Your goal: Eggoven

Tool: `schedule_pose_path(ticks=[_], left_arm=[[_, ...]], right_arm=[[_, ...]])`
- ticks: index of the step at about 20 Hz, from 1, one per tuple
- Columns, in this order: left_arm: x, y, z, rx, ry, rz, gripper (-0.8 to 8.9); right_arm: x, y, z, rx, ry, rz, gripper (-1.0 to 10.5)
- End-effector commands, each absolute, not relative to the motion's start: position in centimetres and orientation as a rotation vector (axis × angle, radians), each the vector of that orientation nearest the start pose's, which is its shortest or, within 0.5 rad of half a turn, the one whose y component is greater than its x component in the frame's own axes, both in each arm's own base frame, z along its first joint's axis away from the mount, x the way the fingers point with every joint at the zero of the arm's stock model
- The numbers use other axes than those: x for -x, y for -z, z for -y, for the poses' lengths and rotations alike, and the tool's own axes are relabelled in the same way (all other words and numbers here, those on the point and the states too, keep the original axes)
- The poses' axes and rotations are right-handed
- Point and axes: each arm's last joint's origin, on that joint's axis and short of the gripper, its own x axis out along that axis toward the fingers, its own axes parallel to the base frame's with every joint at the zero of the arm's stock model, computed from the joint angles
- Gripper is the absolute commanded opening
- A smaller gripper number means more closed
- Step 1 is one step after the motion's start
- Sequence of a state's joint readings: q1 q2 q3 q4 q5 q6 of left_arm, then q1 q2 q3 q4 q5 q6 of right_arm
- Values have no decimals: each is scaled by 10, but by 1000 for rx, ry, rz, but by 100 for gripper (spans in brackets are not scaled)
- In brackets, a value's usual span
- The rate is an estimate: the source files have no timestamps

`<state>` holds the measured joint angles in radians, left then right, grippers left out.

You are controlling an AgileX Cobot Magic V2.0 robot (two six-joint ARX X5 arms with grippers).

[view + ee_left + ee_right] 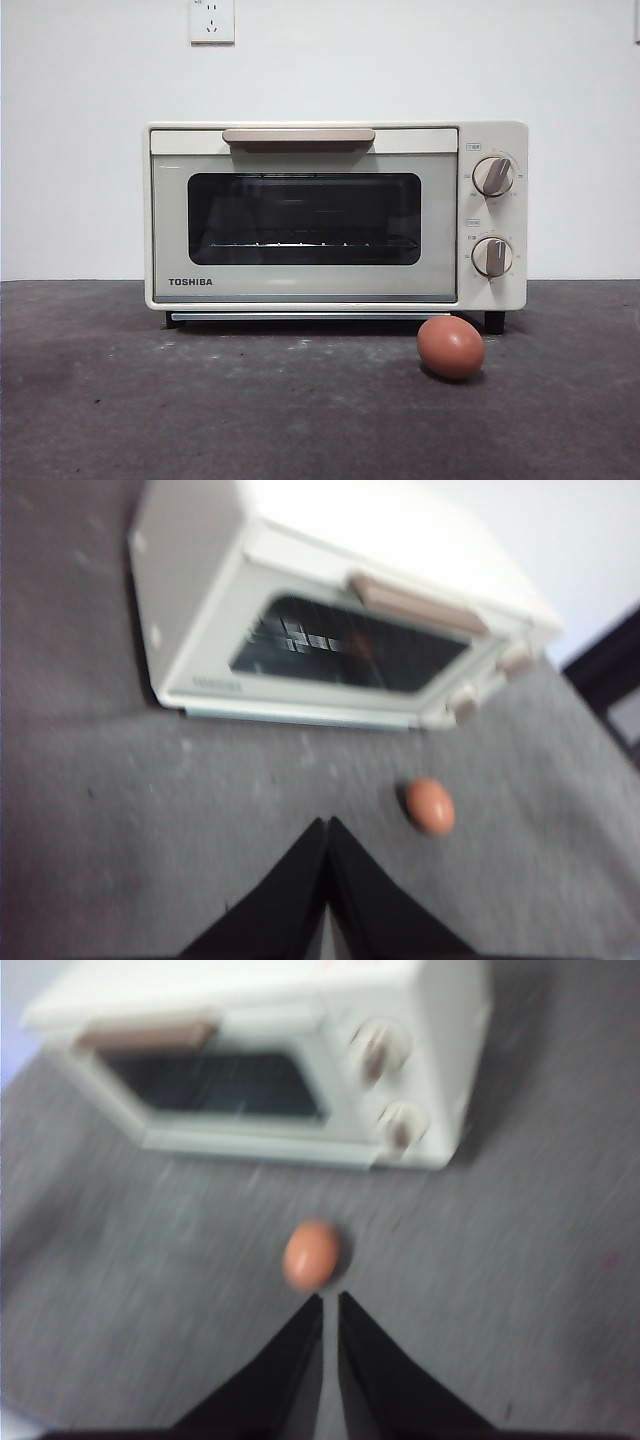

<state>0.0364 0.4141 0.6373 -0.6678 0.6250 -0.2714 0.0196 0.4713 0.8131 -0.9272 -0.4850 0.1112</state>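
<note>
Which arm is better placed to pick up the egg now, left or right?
Right, probably. In the right wrist view the egg lies just ahead of the right pincer; from the left pincer it sits farther off to one side. Both pincers look shut, and the oven door is closed.

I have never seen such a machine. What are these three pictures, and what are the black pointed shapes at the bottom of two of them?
It is a robot with two arms at a table. One picture looks level across the dark table from the front: a cream toaster oven, door closed, and a brown egg lying before it, below the knobs. The other two come from cameras on the arms' wrists, looking down. The black shapes are the grippers: the left gripper and the right gripper, each with its jaws together. Neither holds anything. The egg lies just ahead of the right gripper.
</note>
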Motion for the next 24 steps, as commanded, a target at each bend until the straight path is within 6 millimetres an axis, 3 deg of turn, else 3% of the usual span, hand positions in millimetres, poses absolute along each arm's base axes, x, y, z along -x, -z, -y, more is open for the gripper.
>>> schedule_pose_path(ticks=[1,7,9,12,15,20,24], left_arm=[[-86,-291,15,298,571,-541,7],[-87,-293,18,270,615,-642,7],[-87,-293,18,268,620,-643,7],[-87,-293,18,268,621,-644,7],[-87,-293,18,268,621,-643,7],[-88,-294,18,265,622,-636,7],[-88,-294,18,265,622,-636,7]], right_arm=[[-75,-318,-17,-171,-523,-668,5],[-83,-317,-21,-158,-566,-746,27],[-85,-317,-22,-157,-574,-753,125],[-88,-317,-23,-167,-577,-765,361],[-96,-314,-26,-194,-595,-815,376],[-128,-307,-43,-198,-646,-876,376],[-162,-292,-72,-132,-615,-930,376]])
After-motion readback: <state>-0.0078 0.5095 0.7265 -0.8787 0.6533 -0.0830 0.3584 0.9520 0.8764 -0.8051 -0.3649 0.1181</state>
